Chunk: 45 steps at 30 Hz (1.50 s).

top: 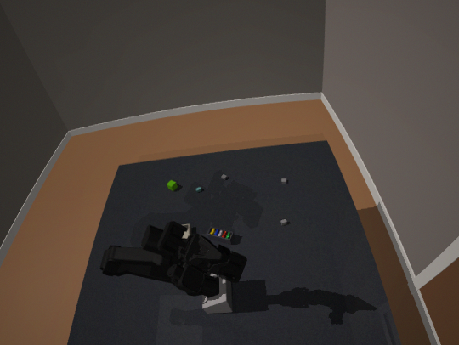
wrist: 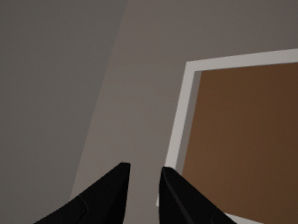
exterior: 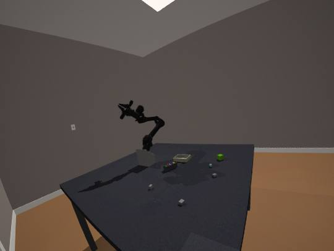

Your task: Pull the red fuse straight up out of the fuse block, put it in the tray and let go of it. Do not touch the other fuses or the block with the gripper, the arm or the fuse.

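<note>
Red fuse (top: 223, 234) sits seated in the fuse block (top: 222, 234), second from the right end of a row of yellow, blue, white, red and green, near the middle of the dark table (exterior: 216, 198). No part of the task looks done: the step in hand is the approach, and it has hardly begun. The gripper (exterior: 120, 107) is held high above the near-left part of the table, far from the block, and the wrist view shows only walls and a white-framed brown door or opening beyond it. Its jaws are drawn nearly together with a slim gap between the fingers, and nothing is held between them. The next move, as I judge it, calls for spreading the jaws, swinging the arm (exterior: 151, 123) round over the block, and coming straight down so the fingers straddle only the red fuse, missing its white and green neighbours. The tray (exterior: 182, 158) stands just beside the block on the exterior view; it looks empty, though its floor is barely visible.
</note>
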Each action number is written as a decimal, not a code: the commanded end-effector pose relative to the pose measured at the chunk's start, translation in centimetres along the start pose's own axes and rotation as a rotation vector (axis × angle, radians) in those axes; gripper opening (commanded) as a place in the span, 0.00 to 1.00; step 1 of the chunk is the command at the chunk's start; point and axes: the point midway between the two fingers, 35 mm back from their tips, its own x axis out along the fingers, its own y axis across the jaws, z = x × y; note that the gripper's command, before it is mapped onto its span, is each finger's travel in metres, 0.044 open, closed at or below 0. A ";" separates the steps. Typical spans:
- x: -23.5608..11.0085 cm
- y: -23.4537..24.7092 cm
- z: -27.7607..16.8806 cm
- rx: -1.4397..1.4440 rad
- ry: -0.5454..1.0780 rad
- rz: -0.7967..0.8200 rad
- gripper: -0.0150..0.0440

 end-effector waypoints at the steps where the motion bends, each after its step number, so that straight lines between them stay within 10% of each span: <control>1: 0.1 -1.4 -3.2 -0.094 0.110 -0.060 0.36; 12: -4.4 -7.9 -15.8 -0.517 0.623 -0.219 0.36; 25: -20.7 -17.4 -26.9 -1.040 1.507 -0.265 0.36; 45: -50.3 -22.7 -19.2 -1.348 3.072 -0.050 0.36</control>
